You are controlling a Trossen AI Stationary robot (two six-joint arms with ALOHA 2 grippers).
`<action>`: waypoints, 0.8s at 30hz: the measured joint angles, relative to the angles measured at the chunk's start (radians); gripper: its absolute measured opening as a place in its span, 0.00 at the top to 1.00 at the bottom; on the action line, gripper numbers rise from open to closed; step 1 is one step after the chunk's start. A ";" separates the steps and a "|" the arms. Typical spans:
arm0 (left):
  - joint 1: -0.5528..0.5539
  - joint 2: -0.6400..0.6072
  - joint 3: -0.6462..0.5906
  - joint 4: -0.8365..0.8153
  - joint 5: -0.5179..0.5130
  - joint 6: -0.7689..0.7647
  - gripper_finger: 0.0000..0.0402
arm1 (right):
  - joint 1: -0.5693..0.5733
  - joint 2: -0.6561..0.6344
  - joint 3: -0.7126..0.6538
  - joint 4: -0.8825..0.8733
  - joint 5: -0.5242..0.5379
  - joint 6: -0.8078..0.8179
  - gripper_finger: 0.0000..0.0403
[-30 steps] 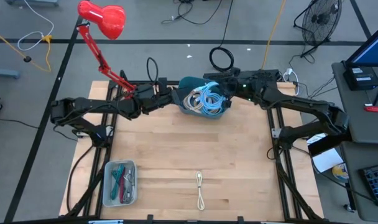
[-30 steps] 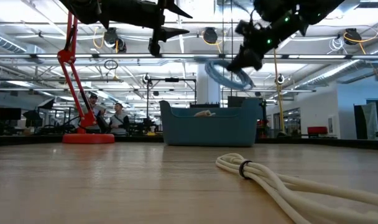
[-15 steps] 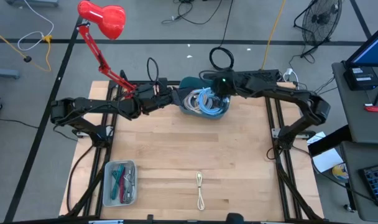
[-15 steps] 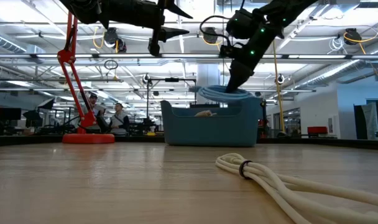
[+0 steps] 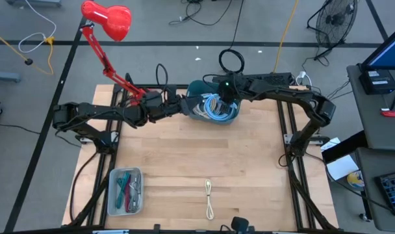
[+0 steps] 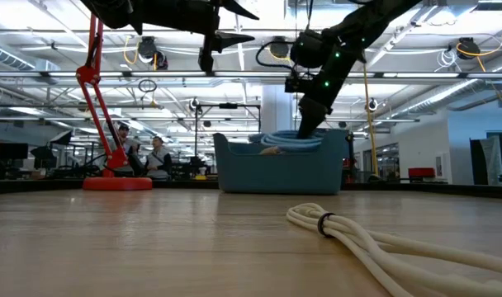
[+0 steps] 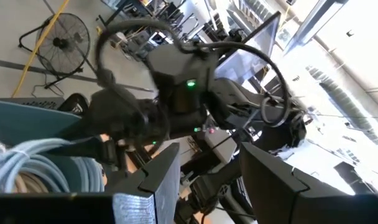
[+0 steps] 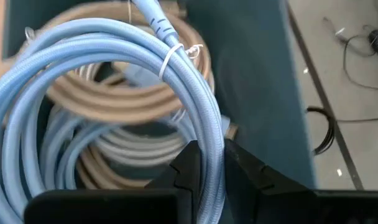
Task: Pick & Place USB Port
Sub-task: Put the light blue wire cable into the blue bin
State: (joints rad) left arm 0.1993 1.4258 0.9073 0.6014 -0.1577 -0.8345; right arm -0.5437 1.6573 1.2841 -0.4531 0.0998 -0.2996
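The right gripper [image 8: 209, 163] is down in the blue bin [image 5: 196, 87] at the desk's far edge, pinching a coil of light blue cable [image 8: 102, 74]. The left gripper [image 5: 184, 104] hovers beside the bin, fingers apart, holding nothing. A white cable [image 5: 210, 197] lies near the front edge.

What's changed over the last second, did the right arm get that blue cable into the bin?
The right gripper came down from above the blue bin, lowering the light blue cable coil until it rests among the other cables inside; its fingers remain clamped on a strand. The left gripper held its place beside the bin, open. The cream cable and tray stayed put.
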 joint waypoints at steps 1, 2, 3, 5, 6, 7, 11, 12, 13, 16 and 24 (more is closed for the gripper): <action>-0.001 0.000 0.000 0.001 0.000 0.002 0.58 | -0.001 0.007 -0.001 -0.005 0.000 0.000 0.90; -0.003 0.000 0.000 0.001 0.000 0.002 0.58 | -0.004 0.014 -0.001 0.006 0.000 0.000 0.90; -0.004 0.000 0.000 0.000 0.000 0.002 0.58 | -0.006 0.020 0.000 0.013 0.000 0.002 0.90; -0.006 0.000 0.000 0.000 0.000 0.002 0.58 | -0.013 0.027 0.000 0.004 0.000 0.004 0.90; -0.007 0.000 0.000 0.000 0.000 0.002 0.58 | -0.018 0.027 0.000 0.005 0.000 0.004 0.90; -0.009 0.000 0.000 0.000 0.000 0.002 0.58 | -0.022 0.027 0.000 0.008 0.000 0.004 0.90; -0.012 0.000 0.000 0.000 0.000 0.002 0.58 | -0.051 0.027 0.000 0.020 0.000 0.004 0.89; -0.012 0.000 0.000 0.000 0.000 0.002 0.58 | -0.060 0.027 0.000 0.018 0.000 0.005 0.90; -0.013 0.000 0.000 0.000 0.000 0.002 0.58 | -0.068 0.027 0.000 0.016 -0.001 0.011 0.90; -0.013 0.000 0.000 0.000 0.000 0.002 0.58 | -0.093 0.026 0.000 0.003 -0.021 0.043 0.90; -0.012 0.000 0.000 0.000 0.000 0.002 0.58 | -0.104 0.026 -0.035 -0.005 -0.054 0.074 0.90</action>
State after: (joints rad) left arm 0.1871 1.4254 0.9073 0.6014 -0.1581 -0.8330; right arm -0.6475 1.6833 1.2486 -0.4583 0.0456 -0.2255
